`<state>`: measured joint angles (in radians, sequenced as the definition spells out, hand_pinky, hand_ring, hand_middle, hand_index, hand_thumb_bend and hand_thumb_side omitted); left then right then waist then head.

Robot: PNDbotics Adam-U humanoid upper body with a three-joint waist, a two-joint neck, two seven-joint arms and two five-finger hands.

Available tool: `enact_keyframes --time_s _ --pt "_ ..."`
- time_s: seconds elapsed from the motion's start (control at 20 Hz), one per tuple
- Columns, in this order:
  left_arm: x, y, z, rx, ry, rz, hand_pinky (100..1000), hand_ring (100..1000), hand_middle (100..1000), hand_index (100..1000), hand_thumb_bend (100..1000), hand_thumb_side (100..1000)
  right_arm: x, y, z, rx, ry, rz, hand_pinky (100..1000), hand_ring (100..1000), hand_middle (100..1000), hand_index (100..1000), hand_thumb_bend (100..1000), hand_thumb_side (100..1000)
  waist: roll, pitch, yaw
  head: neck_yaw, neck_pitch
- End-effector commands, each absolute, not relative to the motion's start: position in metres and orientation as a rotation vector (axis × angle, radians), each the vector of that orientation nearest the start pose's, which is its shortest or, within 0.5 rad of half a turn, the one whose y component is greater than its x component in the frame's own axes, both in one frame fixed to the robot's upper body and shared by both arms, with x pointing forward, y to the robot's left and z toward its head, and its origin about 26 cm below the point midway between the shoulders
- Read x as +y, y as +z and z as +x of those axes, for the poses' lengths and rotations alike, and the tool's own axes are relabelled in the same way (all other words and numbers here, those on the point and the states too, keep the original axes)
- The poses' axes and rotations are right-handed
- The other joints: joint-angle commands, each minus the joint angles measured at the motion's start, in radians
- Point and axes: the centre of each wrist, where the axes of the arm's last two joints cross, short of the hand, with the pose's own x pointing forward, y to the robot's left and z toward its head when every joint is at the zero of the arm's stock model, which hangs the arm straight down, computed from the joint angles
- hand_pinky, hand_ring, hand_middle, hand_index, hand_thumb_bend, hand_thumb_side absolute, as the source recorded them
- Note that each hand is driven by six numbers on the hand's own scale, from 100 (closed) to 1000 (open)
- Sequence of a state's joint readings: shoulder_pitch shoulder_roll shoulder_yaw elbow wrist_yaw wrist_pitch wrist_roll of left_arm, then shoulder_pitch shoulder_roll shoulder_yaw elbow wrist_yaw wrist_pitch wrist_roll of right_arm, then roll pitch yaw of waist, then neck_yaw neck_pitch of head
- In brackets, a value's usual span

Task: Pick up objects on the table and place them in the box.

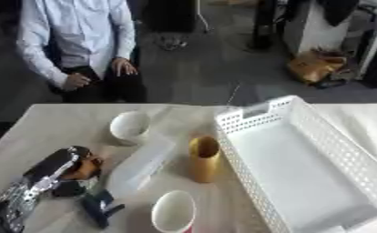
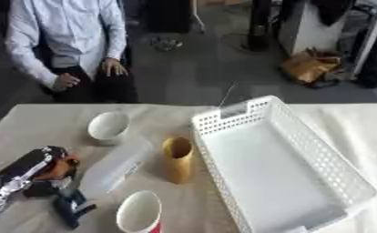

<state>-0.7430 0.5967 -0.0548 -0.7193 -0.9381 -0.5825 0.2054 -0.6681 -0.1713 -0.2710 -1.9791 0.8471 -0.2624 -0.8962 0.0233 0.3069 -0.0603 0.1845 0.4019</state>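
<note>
Robot's left hand [image 1: 64, 166] at the near left of a table, beside items waiting to go into an empty white box [image 1: 319, 150].

The hand lies low with fingers curled round something orange [image 1: 86, 169]; what that is cannot be told. Just right of it lie a clear plastic container [image 1: 142, 166], a dark blue tool [image 1: 99, 207], an upright yellow cup [image 1: 203, 159], a white bowl [image 1: 129, 126] farther back and a white-rimmed cup [image 1: 173, 212] nearest. The box sits right, within reach for dropping items in. No right hand is visible.

Basket [image 1: 335, 150] on the right; tube [image 1: 204, 159] just left, cups [image 1: 130, 126] behind and before [image 1: 174, 211].
</note>
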Motion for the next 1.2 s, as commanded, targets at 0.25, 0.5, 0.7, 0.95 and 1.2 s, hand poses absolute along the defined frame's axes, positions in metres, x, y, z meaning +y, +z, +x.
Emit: enact_keyframes --time_s 0.25,0.5,0.7,0.95,1.2 --pt "0.409 0.108 0.437 -1.576 -1.553 1.110 100 100 100 369 100 288 -0.268 0.306 0.312 2.546 0.689 1.250 682 756 692 597 100 984 0.004 -0.019 0.008 0.001 0.010" --pt "0.410 0.116 0.438 -1.530 -1.585 1.140 100 100 100 370 100 285 -0.270 0.304 0.312 2.549 0.686 1.252 683 757 693 595 100 977 0.011 -0.023 0.011 -0.001 0.013" --pt "0.411 0.127 0.439 -1.520 -1.602 1.162 100 100 100 371 100 283 -0.271 0.303 0.312 2.547 0.681 1.263 682 757 692 595 100 973 0.015 -0.026 0.012 -0.004 0.014" --pt "0.409 0.149 0.443 -1.500 -1.637 1.194 100 100 100 373 100 279 -0.272 0.300 0.312 2.549 0.668 1.273 681 756 691 593 100 969 0.025 -0.037 0.023 -0.012 0.025" --pt "0.409 0.168 0.443 -1.501 -1.652 1.216 100 100 100 374 100 282 -0.274 0.299 0.311 2.546 0.653 1.282 681 756 691 593 100 967 0.035 -0.049 0.032 -0.018 0.034"
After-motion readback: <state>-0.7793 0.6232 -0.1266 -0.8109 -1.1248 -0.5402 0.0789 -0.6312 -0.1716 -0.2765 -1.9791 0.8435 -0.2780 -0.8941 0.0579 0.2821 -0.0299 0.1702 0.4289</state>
